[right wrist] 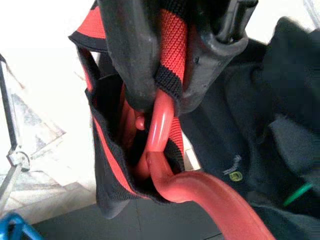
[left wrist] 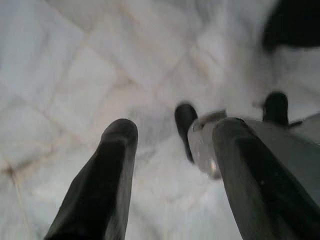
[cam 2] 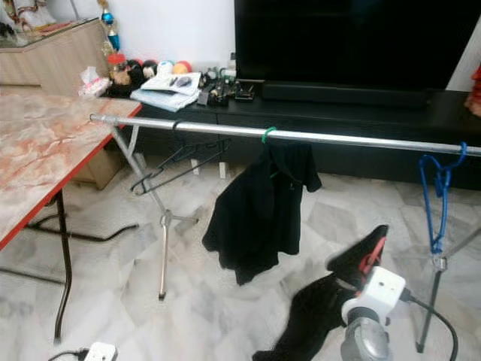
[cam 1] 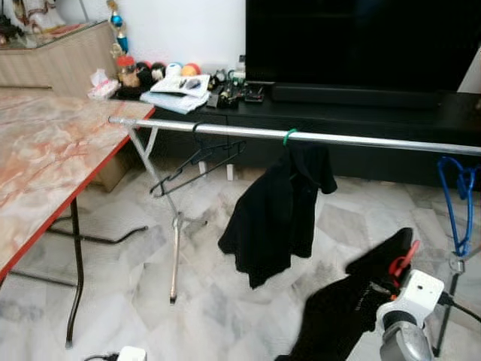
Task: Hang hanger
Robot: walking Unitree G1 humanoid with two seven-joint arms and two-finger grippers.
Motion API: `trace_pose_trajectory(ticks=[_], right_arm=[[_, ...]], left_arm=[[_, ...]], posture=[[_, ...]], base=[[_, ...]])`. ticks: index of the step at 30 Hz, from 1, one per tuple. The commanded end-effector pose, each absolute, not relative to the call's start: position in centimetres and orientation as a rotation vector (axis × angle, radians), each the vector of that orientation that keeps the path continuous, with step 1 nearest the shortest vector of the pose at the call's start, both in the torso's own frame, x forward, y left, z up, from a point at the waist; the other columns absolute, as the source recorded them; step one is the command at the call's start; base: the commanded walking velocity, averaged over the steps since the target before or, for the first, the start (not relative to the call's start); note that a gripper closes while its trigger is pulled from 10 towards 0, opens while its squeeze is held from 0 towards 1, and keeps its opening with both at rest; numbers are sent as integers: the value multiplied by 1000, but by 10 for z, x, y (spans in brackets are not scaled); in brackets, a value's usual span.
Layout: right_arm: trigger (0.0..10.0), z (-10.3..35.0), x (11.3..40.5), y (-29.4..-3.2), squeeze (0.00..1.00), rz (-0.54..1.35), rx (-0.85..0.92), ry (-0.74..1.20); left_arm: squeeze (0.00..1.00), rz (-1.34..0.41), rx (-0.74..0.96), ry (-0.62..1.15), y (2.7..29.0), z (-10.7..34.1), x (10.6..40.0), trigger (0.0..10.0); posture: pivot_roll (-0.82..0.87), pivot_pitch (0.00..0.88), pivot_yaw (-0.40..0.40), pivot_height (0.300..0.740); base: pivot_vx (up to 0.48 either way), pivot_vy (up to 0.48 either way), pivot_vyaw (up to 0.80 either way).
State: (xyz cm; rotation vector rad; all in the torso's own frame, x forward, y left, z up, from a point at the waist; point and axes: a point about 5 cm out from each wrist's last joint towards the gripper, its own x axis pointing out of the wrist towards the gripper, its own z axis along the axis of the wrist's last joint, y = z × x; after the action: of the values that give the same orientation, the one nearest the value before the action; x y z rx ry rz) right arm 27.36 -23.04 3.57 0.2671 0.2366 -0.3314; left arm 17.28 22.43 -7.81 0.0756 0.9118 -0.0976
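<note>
Right gripper [right wrist: 165,55]: clamped on red hanger [right wrist: 200,195] carrying black garment [cam 1: 338,316], below rail [cam 1: 361,139].
Left gripper [left wrist: 170,150]: fingers apart, over floor [left wrist: 75,65].

Metal rail [cam 1: 353,138] (hangers, black shirt [cam 1: 276,214])

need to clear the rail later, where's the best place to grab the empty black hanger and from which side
Grip the black hanger just below its hook, on the short neck. It hangs tilted on the rail, its low end sloping toward the table. Coming from the front, the robot's side, looks best, then lifting up to unhook.
</note>
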Motion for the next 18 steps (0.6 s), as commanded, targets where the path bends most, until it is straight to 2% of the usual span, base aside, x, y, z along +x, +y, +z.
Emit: trace_pose_trajectory(ticks=[1,18], right_arm=[[10000,42,277,-232,0,-326,257,206],[10000,42,277,-231,0,-323,257,208]], left_arm=[[0,-89,72,937,226,-81,167,10000],[0,-88,72,938,226,-81,167,10000]], posture=[[21,59,27,740],[21,60,28,740]], base=[[0,0,0],[-14,0,0]])
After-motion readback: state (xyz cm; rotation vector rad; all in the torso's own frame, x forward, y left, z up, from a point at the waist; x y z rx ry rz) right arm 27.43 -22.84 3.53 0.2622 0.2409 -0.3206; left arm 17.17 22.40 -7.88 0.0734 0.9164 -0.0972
